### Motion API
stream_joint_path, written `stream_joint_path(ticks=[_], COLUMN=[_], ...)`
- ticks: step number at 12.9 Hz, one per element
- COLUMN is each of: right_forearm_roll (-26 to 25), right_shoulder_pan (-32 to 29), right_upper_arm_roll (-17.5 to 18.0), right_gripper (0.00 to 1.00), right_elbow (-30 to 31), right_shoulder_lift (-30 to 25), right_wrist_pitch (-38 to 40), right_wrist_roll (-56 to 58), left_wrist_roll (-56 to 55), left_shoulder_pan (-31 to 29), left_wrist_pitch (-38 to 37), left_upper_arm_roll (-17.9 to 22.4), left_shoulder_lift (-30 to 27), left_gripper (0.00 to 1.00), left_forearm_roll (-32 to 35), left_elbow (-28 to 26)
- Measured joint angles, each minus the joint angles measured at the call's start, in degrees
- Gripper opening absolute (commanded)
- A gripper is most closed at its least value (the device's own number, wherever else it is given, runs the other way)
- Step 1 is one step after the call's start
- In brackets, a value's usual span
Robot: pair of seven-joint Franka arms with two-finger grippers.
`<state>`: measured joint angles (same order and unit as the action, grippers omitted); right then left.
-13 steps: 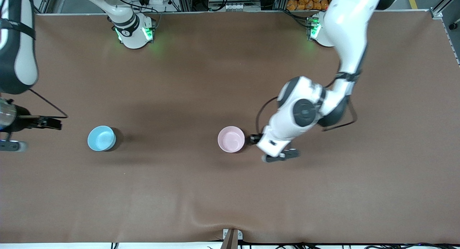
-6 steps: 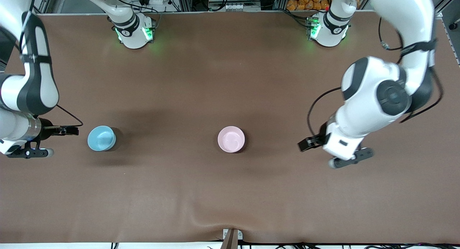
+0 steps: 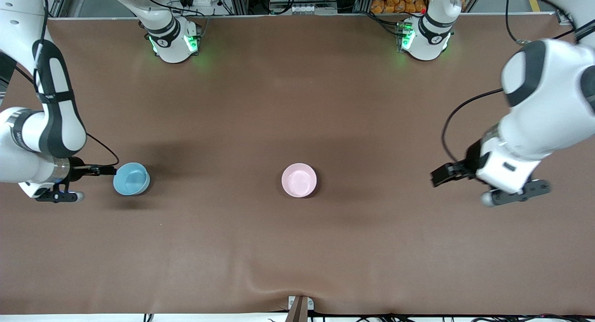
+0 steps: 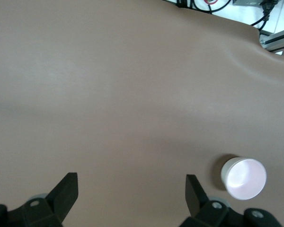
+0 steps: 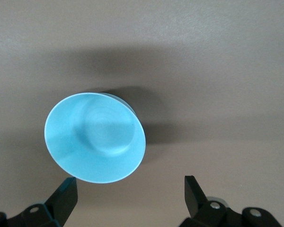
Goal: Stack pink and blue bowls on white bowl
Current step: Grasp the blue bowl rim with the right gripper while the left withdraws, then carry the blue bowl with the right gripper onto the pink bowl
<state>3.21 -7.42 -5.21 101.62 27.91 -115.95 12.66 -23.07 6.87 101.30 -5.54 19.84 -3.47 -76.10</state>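
The pink bowl (image 3: 299,180) sits upright on the brown surface (image 3: 297,103) near its middle. No white bowl is separately visible in any view. In the left wrist view the pink bowl (image 4: 244,178) shows a pale outer wall, so it may already rest in the white one; this cannot be confirmed.

The blue bowl (image 3: 131,178) sits upright on the surface toward the right arm's end, well apart from the pink bowl and at about the same distance from the front camera.

The right pincer (image 3: 104,170) is coming down toward the blue bowl, on the side away from the pink bowl, with its tip still well above the rim. In the right wrist view its fingers (image 5: 61,198) are spread wide, with the blue bowl (image 5: 95,137) just ahead of the gap and nothing held. This placement suits a rim grasp: one finger inside the wall, one outside. Judged step: approach to the blue bowl, grasp not yet made.

The left pincer (image 3: 446,173) hangs over bare surface toward the left arm's end, well apart from the pink bowl. Its fingers (image 4: 64,191) are spread and empty. The left arm is moving up and away from the bowls; this position leaves the path between the two bowls free for the right arm.

Risk: the smooth bowl may slide or tip if a finger pushes the wall before closing.
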Motion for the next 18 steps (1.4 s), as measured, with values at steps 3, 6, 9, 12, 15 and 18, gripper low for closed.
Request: stream_joint_path(ticks=[3,6,9,12,15,18], right_forearm_roll=[0.02,0.03,0.14,3.83,5.47,5.67], right_shoulder_pan=[-0.03,-0.07,-0.08,-0.09,-0.04,1.4], right_upper_arm_roll=[0.0,-0.02,-0.04,-0.07,0.01,1.37], right_gripper=[0.78,0.61,0.0,0.0,0.0,0.0], right_elbow=[0.12,0.19,0.19,0.18,-0.69,-3.82], right_shoulder_lift=[2.78,5.19,6.82,7.22,7.22,7.12], right_wrist_pitch=[-0.61,-1.84,-2.79,-2.8,-2.81,-2.83], right_wrist_roll=[0.0,-0.01,-0.01,-0.01,0.21,0.81], left_wrist_roll=[5.85,8.62,10.59,16.07,16.86,16.77], left_shoulder_pan=[-3.21,-3.14,-2.53,-2.37,-2.3,-2.14], left_wrist_pitch=[-8.25,-18.45,-20.45,-21.09,-21.37,-22.14], left_upper_arm_roll=[0.62,2.27,2.69,6.46,7.04,6.93], left_shoulder_lift=[-5.51,-11.52,-14.75,-15.26,-15.33,-17.32], left_gripper=[1.0,1.0,1.0,1.0,1.0,1.0], left_forearm_roll=[0.0,0.0,0.0,-0.02,-0.06,-0.06], left_elbow=[0.03,-0.04,-0.38,-0.86,-1.28,-1.75])
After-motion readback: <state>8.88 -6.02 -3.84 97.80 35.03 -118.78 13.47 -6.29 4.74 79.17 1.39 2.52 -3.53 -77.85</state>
